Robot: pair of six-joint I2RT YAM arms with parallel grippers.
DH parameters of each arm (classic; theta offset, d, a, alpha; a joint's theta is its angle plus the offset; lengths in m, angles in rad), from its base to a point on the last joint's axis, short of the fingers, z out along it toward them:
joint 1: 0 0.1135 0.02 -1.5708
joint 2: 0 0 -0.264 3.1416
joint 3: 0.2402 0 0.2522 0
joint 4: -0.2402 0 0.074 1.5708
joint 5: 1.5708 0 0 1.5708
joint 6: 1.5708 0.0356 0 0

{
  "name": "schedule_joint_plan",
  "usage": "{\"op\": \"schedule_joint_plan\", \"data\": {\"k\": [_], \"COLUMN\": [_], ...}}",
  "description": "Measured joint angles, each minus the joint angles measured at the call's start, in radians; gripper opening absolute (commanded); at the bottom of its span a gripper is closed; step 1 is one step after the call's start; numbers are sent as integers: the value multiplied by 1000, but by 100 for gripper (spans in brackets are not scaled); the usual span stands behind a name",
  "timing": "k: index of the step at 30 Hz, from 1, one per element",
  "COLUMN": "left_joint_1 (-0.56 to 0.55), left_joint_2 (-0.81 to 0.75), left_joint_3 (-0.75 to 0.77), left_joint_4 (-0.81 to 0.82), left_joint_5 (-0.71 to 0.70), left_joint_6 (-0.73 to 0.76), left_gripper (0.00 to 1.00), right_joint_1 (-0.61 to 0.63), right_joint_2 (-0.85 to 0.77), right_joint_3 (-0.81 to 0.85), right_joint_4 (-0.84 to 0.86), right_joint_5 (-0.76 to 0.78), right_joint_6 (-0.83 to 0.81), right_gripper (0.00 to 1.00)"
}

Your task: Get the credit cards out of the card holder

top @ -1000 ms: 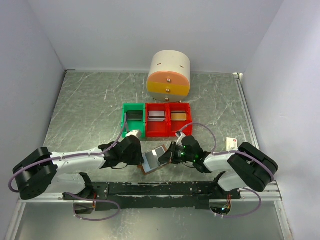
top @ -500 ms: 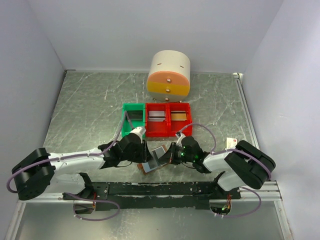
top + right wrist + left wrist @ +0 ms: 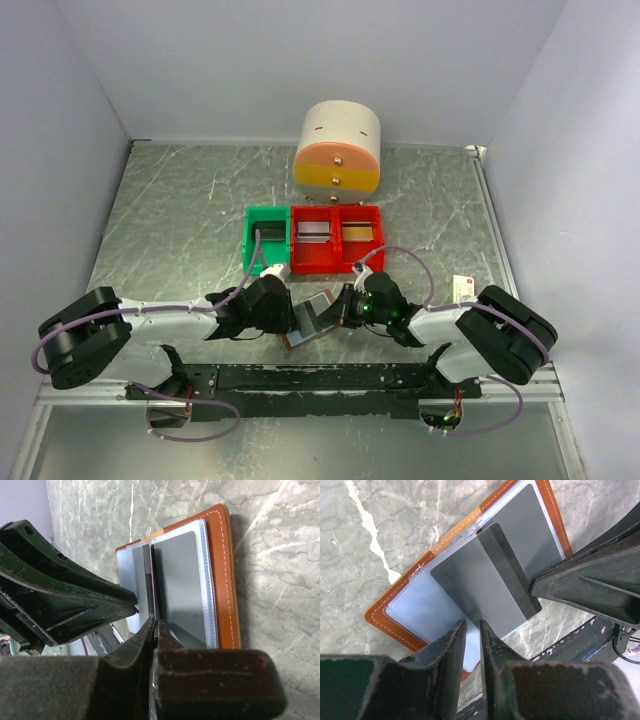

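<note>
1. Brown-edged, the card holder (image 3: 312,322) lies open on the marbled table (image 3: 170,220) at your near edge, between both grippers. The green bin (image 3: 249,240) and red bins (image 3: 335,262) stand just beyond it, the round drawer unit (image 3: 338,150) farther back, and a cream box (image 3: 462,286) off to the right.
2. A grey card (image 3: 480,580) lies askew over the pale inner panels; a second card (image 3: 527,525) sits in its pocket.
3. Your left gripper (image 3: 472,630) is at the grey card's edge, jaws a slit apart; you cannot tell whether it pinches.
4. Your right gripper (image 3: 154,625) is pressed together, its tip on the holder by the fold.
</note>
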Motion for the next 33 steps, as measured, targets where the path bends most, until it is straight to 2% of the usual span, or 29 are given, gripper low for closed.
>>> {"op": "schedule_joint_plan", "data": {"k": [5, 11, 13, 18, 28, 33], "left_joint_1": [-2, -5, -6, -11, -13, -14], "left_joint_2": [-1, 1, 2, 2, -6, -7], "left_joint_3": [0, 2, 5, 8, 8, 10], "left_joint_4": [-5, -10, -14, -21, -34, -36], "left_joint_5": [-9, -15, -18, -28, -40, -40], "left_joint_6": [0, 1, 2, 3, 3, 5], "left_gripper": [27, 26, 26, 26, 25, 31], "right_joint_1": [0, -1, -3, -15, -66, -72], "right_joint_2": [27, 95, 119, 158, 100, 90], "right_joint_3": [0, 26, 38, 50, 14, 11], "right_joint_4": [26, 70, 85, 117, 121, 112], "right_joint_5": [-20, -63, -74, -95, -119, -126], "right_joint_6": [-2, -6, -6, -6, -14, -25], "right_gripper": [14, 18, 16, 0, 0, 0]}}
